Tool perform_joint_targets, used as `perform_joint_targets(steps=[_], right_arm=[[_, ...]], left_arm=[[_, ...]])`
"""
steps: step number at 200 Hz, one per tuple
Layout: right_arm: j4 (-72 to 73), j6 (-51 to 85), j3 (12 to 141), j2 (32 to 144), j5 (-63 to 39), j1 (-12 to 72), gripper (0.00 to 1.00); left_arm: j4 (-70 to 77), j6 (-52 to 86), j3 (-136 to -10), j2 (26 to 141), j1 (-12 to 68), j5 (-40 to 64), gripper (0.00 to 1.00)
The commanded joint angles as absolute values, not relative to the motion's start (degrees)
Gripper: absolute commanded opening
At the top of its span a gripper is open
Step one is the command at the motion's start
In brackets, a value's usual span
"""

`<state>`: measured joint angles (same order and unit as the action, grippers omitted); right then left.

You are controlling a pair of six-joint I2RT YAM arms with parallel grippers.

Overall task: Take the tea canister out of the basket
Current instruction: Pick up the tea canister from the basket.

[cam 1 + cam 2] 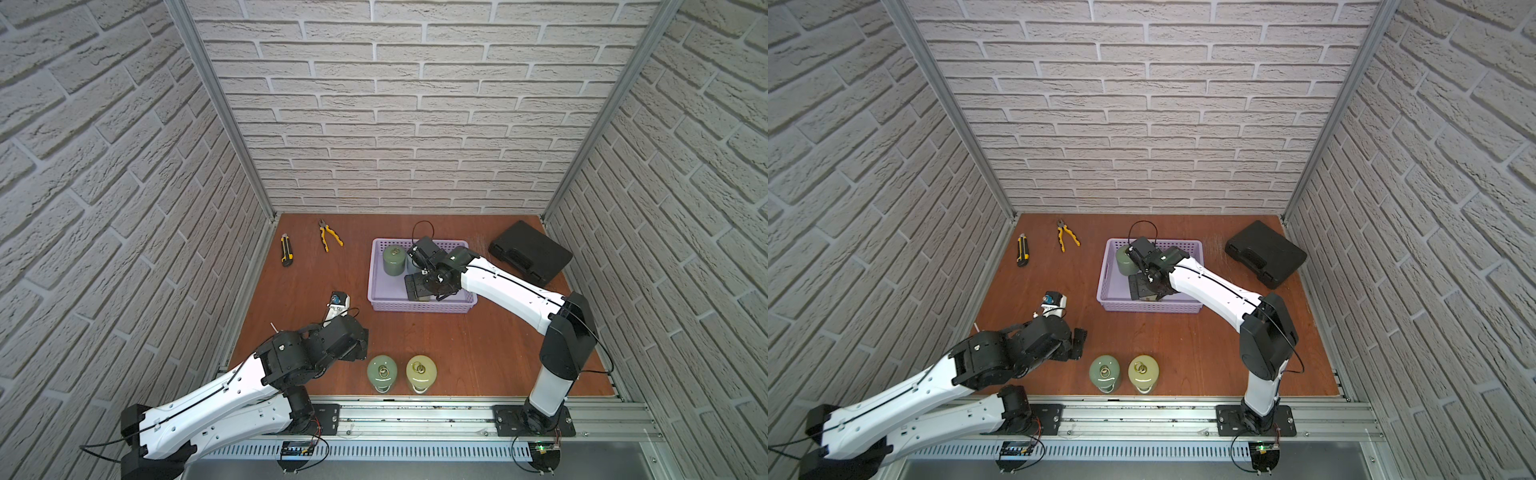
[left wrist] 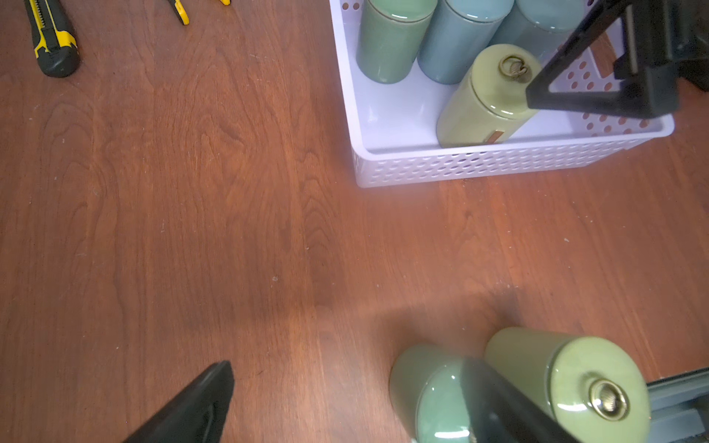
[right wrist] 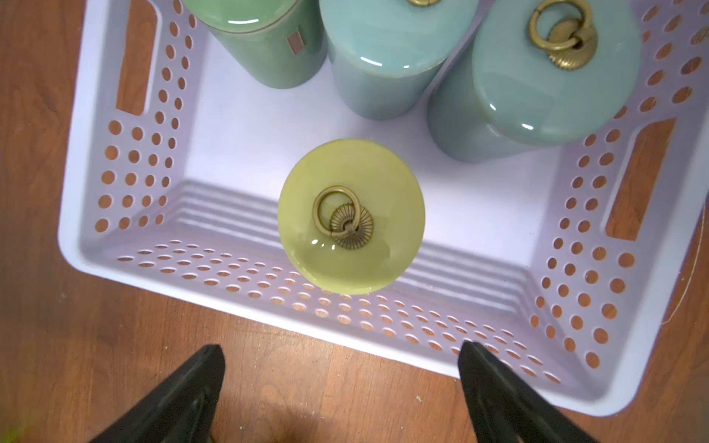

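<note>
It was a robotics lab cell. Brick-print panels sat in aluminium posts around a wood tabletop. The left arm and right arm were bolted to an aluminium rail, with bare circuit boards below. Pliers and a knife lay on the tabletop.

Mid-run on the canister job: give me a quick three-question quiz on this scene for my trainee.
1. True or false: the right pincer is shut on a canister.
2. How many tea canisters stand inside the lavender basket?
3. Pick one: the lone canister standing apart from the others in the basket is A) teal, B) yellow-green, C) dark green.
Key: 1 false, it hangs open above the basket; 2 four; 3 B.
</note>
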<state>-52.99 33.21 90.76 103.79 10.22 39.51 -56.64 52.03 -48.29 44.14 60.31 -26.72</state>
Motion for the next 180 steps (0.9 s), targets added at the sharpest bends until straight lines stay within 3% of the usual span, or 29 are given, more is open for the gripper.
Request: perform_joint_targets(steps=[1, 180], right_arm=[[-54.45, 32.88, 93.48, 105.44, 10.32, 38.38, 1.00], [-57.31, 30.06, 103.46, 119.23, 10.59, 37.26, 1.00]], left_arm=[[-56.12, 51.24, -47.34, 43.51, 59.69, -26.99, 0.98], [-55.55, 51.64, -46.32, 42.94, 58.65, -26.36, 0.98]])
